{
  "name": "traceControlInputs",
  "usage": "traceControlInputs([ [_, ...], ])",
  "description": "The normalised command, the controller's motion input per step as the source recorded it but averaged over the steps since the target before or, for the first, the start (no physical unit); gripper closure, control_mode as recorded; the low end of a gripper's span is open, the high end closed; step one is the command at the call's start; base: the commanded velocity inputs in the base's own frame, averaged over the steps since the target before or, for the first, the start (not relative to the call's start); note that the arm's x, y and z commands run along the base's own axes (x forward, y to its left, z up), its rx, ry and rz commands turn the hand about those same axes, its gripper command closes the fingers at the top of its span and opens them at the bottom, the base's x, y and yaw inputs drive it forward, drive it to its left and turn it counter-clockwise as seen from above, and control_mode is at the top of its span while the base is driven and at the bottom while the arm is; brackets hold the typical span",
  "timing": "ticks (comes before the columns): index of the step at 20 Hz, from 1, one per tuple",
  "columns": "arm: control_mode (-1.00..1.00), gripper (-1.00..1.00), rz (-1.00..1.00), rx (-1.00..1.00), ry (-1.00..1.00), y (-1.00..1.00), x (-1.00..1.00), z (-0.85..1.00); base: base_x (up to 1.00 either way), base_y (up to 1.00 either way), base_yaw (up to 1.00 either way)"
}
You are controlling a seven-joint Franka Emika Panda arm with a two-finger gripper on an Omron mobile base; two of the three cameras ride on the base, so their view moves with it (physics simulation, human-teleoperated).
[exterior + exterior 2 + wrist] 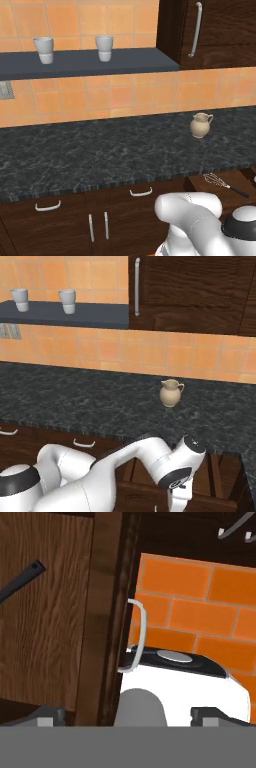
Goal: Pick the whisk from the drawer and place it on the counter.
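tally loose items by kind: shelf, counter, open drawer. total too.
Cups, on the shelf: 2
Jug, on the counter: 1
Whisk, in the drawer: 1
Total: 4

The whisk (220, 182) lies in the open drawer (200, 182), just below the tabletop (100, 150) edge at its right end. A jug (201, 125) stands on the tabletop behind the drawer. Two cups (44, 50) sit on the wall shelf (85, 63) above, to the left.
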Motion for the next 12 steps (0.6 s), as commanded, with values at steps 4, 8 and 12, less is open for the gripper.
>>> traceControlInputs([
  [4, -1.00, -1.00, 0.00, 0.00, 0.00, 0.00, 0.22, -0.54, 0.00, 0.00, 0.00],
  [8, -1.00, -1.00, 0.00, 0.00, -0.04, 0.00, 0.17, -0.47, 0.00, 0.00, 0.00],
  [12, -1.00, -1.00, 0.00, 0.00, -0.06, 0.00, 0.14, -0.44, 0.00, 0.00, 0.00],
])
